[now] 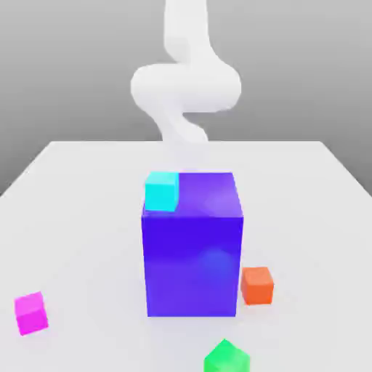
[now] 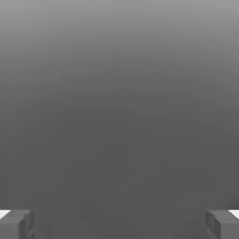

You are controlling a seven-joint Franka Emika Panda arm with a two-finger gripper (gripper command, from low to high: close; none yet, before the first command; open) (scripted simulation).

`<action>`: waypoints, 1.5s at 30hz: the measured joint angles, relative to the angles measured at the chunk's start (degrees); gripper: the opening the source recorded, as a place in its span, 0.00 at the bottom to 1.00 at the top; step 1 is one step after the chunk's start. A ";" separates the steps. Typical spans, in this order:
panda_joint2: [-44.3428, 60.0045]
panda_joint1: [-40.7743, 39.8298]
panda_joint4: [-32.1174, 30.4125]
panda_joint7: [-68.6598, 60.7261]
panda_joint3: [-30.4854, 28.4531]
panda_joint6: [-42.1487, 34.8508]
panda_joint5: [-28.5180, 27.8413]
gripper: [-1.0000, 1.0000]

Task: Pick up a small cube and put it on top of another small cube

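Four small cubes: cyan (image 1: 161, 192) atop the large blue block (image 1: 192, 265), toward its 10 o'clock corner; around the block in the exterior view, orange (image 1: 257, 286) at 4, green (image 1: 227, 358) between 5 and 6, magenta (image 1: 31, 314) at 8. The tool (image 2: 119, 225) stands wide.

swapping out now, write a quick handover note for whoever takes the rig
Gripper: jaws wide apart, nothing between them.
Cubes: cyan cube on top of the big blue block, at its edge on the exterior view's left; orange cube beside the block; magenta cube and green cube on the table.
Done: no small cube is stacked on another.
Left: pick one, set it on another.
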 joint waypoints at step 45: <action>56.24 -19.84 -7.92 19.78 -9.00 21.92 6.83 0.00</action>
